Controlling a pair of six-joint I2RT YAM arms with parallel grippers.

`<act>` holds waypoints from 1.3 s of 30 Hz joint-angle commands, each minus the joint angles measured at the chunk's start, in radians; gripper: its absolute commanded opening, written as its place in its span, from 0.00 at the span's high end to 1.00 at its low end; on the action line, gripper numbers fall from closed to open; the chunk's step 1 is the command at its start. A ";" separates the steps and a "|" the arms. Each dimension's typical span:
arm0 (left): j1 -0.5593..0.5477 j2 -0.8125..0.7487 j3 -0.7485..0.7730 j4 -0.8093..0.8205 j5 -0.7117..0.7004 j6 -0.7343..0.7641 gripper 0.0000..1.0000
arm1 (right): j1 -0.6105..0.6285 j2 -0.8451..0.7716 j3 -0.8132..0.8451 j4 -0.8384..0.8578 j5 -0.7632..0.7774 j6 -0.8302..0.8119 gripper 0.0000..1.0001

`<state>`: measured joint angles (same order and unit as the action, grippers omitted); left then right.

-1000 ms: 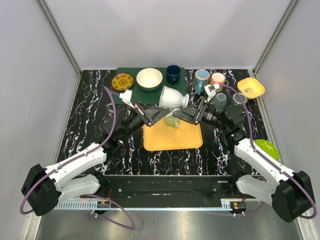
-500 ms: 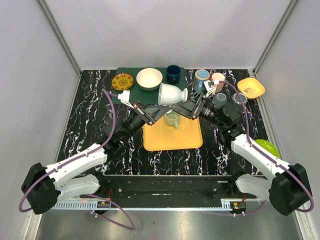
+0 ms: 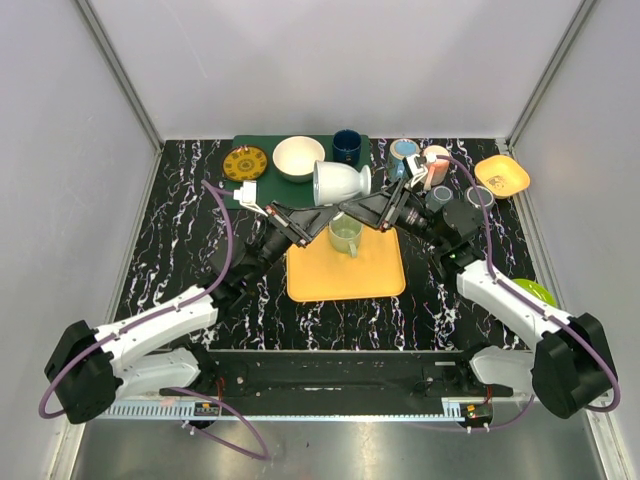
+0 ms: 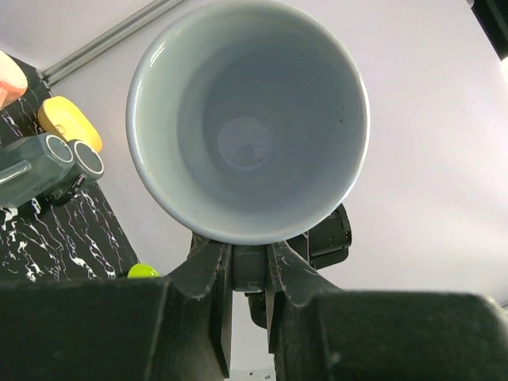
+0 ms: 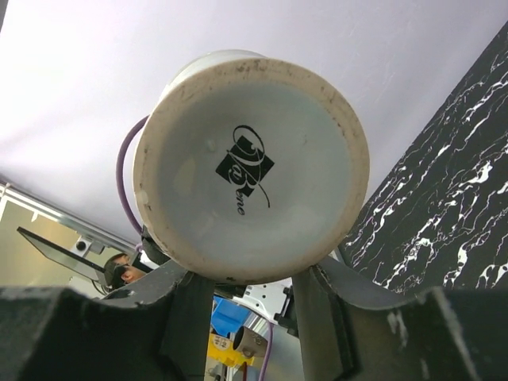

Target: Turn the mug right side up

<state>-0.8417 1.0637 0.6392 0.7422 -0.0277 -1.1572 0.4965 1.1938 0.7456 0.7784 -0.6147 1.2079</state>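
White ceramic mug (image 3: 342, 183) hangs in the air over the middle of the table (image 3: 180, 250), above the far edge of the yellow mat (image 3: 345, 280). It lies on its side, with the mouth toward the left arm and the base toward the right arm. The left gripper (image 4: 250, 258) is pressed together on the mug's lower side just under the rim. It may be the handle, I cannot be sure. The right gripper (image 5: 252, 290) has its jaws apart at both sides of the base's lower edge; whether they press on it, I cannot tell.

The risk, I think, is the handover. The left pinch is small and low, so the mug could swing or slip if the right gripper pushes it before holding it well. A fall would likely end on or near the green cup (image 3: 345, 236) on the mat.

The mug is empty inside. The white bowl (image 3: 298, 157) at the far edge looks empty too. The yellow dish (image 3: 502, 176) near the far right corner holds something small.
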 commanded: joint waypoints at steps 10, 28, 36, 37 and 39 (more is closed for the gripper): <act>-0.111 0.036 0.008 0.046 0.258 -0.036 1.00 | 0.002 0.069 0.093 0.110 0.015 0.002 0.91; -0.083 -0.059 -0.072 0.057 0.144 -0.012 0.58 | 0.004 -0.051 0.035 0.074 -0.005 -0.094 1.00; -0.043 -0.102 -0.079 0.028 0.156 -0.004 0.52 | 0.004 -0.086 0.015 0.015 0.010 -0.122 1.00; -0.036 -0.111 -0.084 0.014 0.158 -0.002 0.51 | 0.004 -0.123 0.021 -0.040 0.026 -0.152 1.00; -0.028 -0.155 -0.099 -0.009 0.161 0.019 0.49 | 0.002 -0.170 0.044 -0.230 0.081 -0.270 1.00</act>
<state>-0.8864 0.9806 0.5621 0.7319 0.0994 -1.1748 0.4957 1.1454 0.7437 0.6968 -0.6285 1.1076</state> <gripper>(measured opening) 0.499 0.101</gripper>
